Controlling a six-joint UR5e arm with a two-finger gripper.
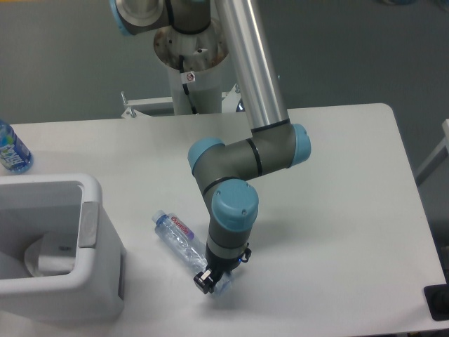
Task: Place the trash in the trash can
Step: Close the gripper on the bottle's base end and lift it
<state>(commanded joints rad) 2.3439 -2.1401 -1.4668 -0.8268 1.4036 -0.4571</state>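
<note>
The trash I can make out is a clear plastic bottle (179,236) with a white cap and a pink-red label. It lies on the white table, cap pointing up-left toward the trash can (90,195). My gripper (210,282) points down at the bottle's base end near the front edge, and its fingers are closed around that end. The trash can is a white boxy bin with a grey rim panel at the front left, a short gap from the bottle's cap. A whitish lump (49,257) lies inside it; I cannot tell whether it is the wrapper.
A blue-labelled bottle (11,149) stands at the table's far left edge behind the bin. The arm's base column (191,70) rises behind the table's back edge. A dark object (438,302) sits at the front right corner.
</note>
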